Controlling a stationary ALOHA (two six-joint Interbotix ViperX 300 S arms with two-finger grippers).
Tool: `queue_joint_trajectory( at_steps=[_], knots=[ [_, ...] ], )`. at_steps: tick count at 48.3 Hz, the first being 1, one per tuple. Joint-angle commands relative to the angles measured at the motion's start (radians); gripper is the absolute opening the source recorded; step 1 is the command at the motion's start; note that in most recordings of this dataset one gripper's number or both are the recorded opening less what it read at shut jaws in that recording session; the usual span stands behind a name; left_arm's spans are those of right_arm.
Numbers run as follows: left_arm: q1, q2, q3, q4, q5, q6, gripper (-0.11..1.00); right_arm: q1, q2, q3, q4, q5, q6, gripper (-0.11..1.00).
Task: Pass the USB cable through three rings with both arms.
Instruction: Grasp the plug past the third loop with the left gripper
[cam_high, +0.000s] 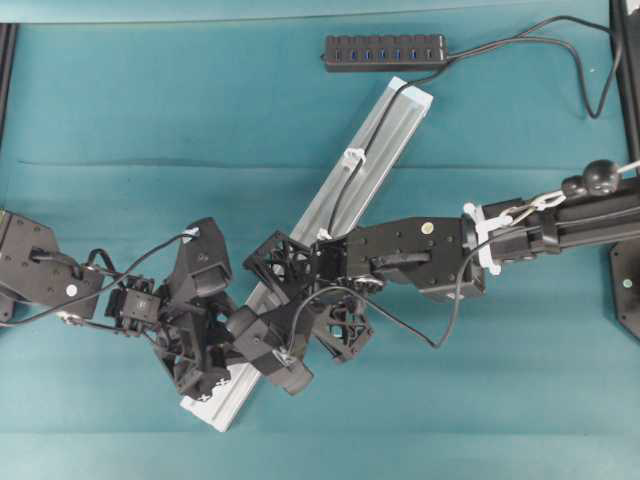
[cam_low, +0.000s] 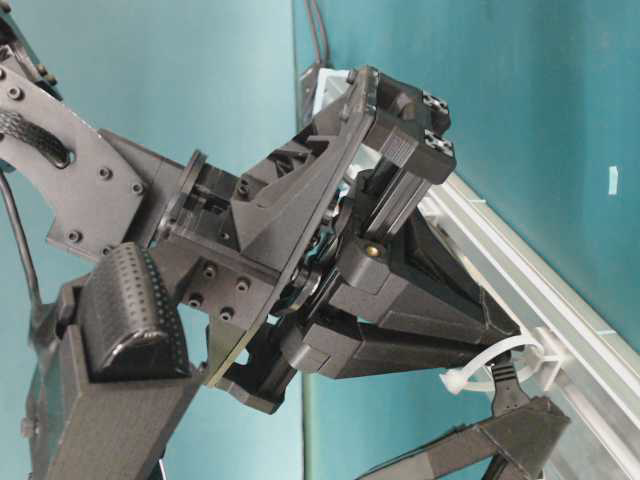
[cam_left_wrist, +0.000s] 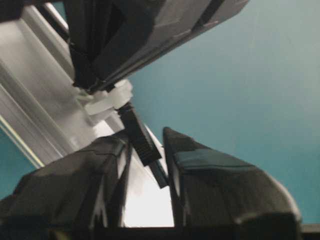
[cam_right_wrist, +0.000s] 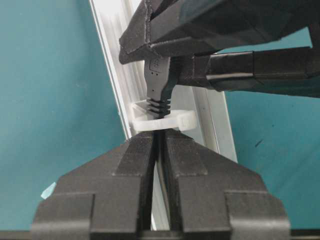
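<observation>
On the teal desk (cam_high: 120, 120) the rail (cam_high: 385, 130) lies slanted, and the wrist and table-level views show the cable (cam_right_wrist: 159, 92) passing one ring (cam_right_wrist: 167, 121), the right tool (cam_right_wrist: 159, 150) clamped on it behind, the left tool (cam_left_wrist: 147, 160) around its plug.

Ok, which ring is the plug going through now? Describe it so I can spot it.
Find the long silver aluminium rail lying diagonally on the teal table. The whitish translucent plastic ring sits toward the rail's lower-left end, where both black grippers meet. Unlike the exposed upper ring, it has the black USB plug poking through it.
</observation>
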Motion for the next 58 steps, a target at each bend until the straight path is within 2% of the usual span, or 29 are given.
queue_joint_trajectory(
  at_steps=[1, 27, 39, 58],
  knots=[
    [-0.003, -0.017, -0.014, 0.003, -0.014, 0.003, 0.22, -0.009, 0.002, -0.008, 0.003, -0.003, 0.009, 0.06],
    [-0.003, -0.032, -0.026, 0.003, 0.005, 0.002, 0.22, -0.009, -0.003, -0.02, -0.002, -0.002, 0.008, 0.06],
    [-0.003, -0.044, -0.029, 0.006, 0.052, 0.002, 0.17, -0.009, -0.002, -0.023, -0.008, 0.003, 0.008, 0.06],
    [-0.002, -0.071, -0.031, 0.003, 0.057, 0.005, 0.17, -0.009, -0.005, -0.023, -0.006, 0.003, 0.008, 0.06]
  ],
)
